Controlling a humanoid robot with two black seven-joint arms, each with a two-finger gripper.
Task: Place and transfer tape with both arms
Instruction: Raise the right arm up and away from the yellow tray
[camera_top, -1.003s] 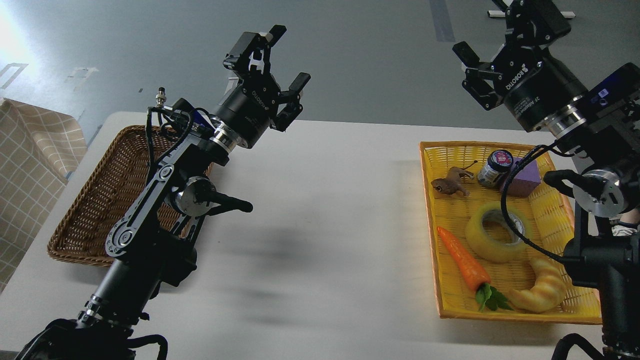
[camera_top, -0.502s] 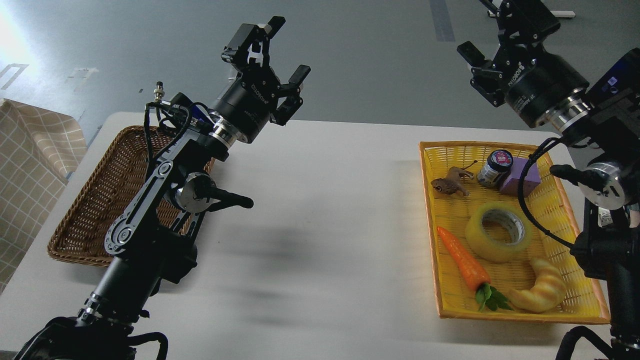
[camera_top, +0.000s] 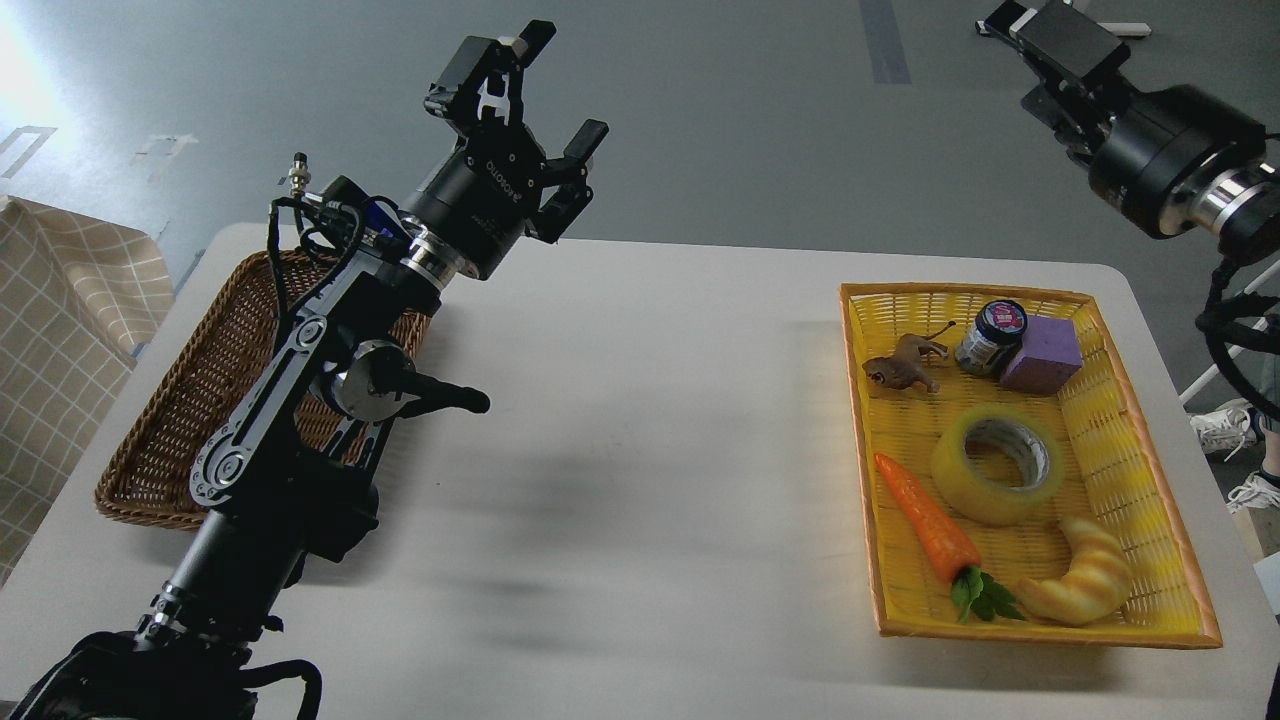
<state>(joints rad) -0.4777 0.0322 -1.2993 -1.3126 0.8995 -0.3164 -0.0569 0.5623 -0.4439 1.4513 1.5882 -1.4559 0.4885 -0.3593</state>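
The tape (camera_top: 995, 465) is a yellow-green roll with a grey-white core. It lies flat in the middle of the yellow tray (camera_top: 1040, 632) at the right of the table. My left gripper (camera_top: 560, 85) is open and empty, raised high above the table's far left, beside the wicker basket. My right gripper (camera_top: 1035, 55) is raised at the top right corner, well above and behind the tray. It points up and left, it holds nothing, and its jaws look apart. Both grippers are far from the tape.
The tray also holds an orange carrot (camera_top: 925, 520), a pale croissant (camera_top: 1085, 585), a dark jar (camera_top: 990, 335), a purple block (camera_top: 1045, 355) and a brown toy animal (camera_top: 900, 368). A brown wicker basket (camera_top: 190, 400) stands at the table's left. A checked cloth (camera_top: 60, 320) hangs at far left.
My right arm has swung up and to the right, off the tray, so the tape and tray now show unblocked. My left arm has shifted slightly left and up. The tape has not moved.
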